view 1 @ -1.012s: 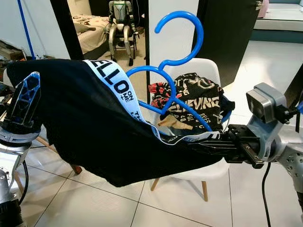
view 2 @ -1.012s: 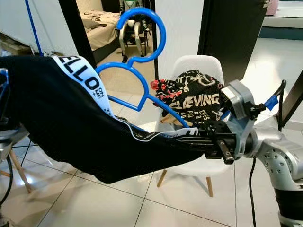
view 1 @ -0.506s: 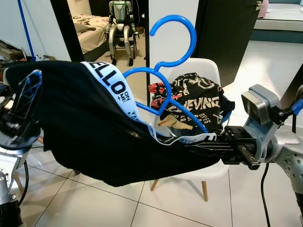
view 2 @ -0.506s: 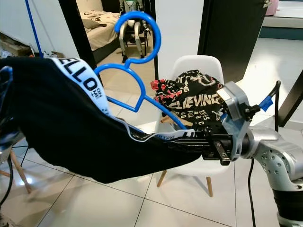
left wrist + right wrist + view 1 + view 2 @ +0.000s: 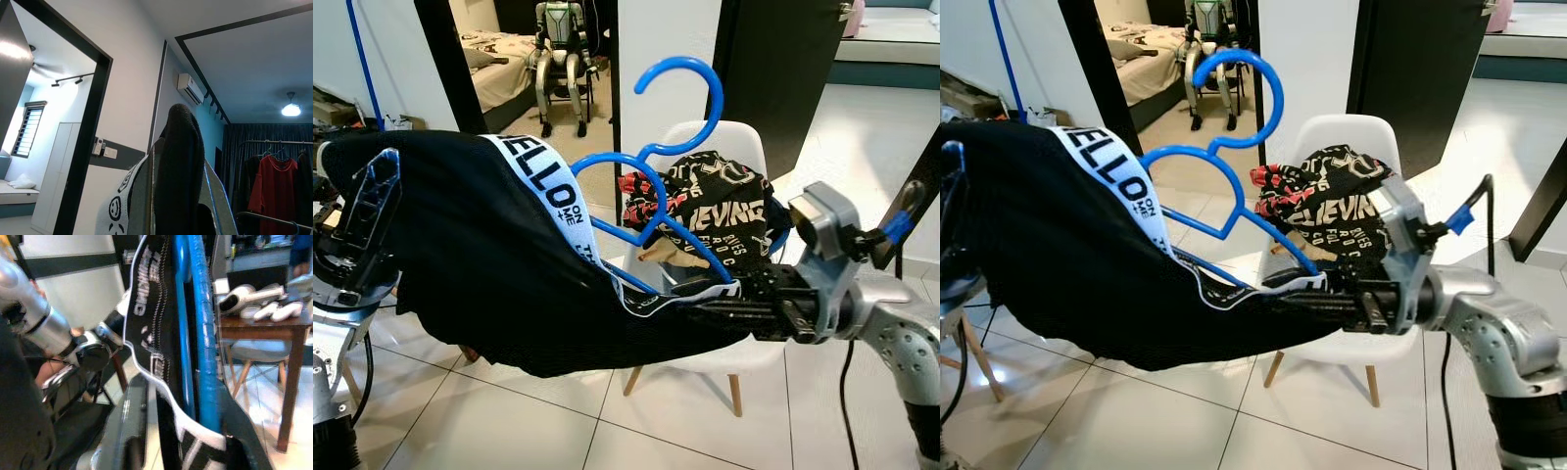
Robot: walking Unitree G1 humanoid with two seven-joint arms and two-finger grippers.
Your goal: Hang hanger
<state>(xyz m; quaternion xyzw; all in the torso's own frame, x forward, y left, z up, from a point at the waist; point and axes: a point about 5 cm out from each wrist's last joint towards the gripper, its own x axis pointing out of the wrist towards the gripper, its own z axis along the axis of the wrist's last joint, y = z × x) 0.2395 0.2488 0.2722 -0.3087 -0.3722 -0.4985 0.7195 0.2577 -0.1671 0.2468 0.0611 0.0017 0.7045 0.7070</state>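
Note:
A blue plastic hanger (image 5: pixel 719 90) stands hook-up in front of me, threaded into a black garment (image 5: pixel 480 264) with a white lettered band. My left gripper (image 5: pixel 367 211) is raised at the left, shut on the garment's shoulder; black cloth (image 5: pixel 178 166) sits between its fingers. My right gripper (image 5: pixel 724 304) reaches in from the right, shut on the hanger's lower arm (image 5: pixel 203 347) together with the garment's white-edged collar (image 5: pixel 146 333). Its fingertips are buried in the cloth.
A white chair (image 5: pixel 749 357) behind the garment carries a pile of patterned clothes (image 5: pixel 729 201). Another humanoid robot (image 5: pixel 558 39) sits on a chair beyond the doorway. A dark door (image 5: pixel 773 59) is at the right. A clothes rail with a red garment (image 5: pixel 271 186) and a wooden table (image 5: pixel 264 320) are nearby.
My right arm has shifted to the left, carrying the hanger's end with it, and the hook has swayed slightly. The left gripper has stayed in place.

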